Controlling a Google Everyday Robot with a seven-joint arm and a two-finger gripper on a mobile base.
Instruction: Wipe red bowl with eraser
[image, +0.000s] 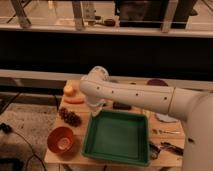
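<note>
Looking along the bench, I see the red bowl at its near left corner, just left of the green tray. Past the tray's far left corner the pincer hangs beneath the white arm; whether it is open or closed I cannot tell. A dark purple bowl sits farthest back.
</note>
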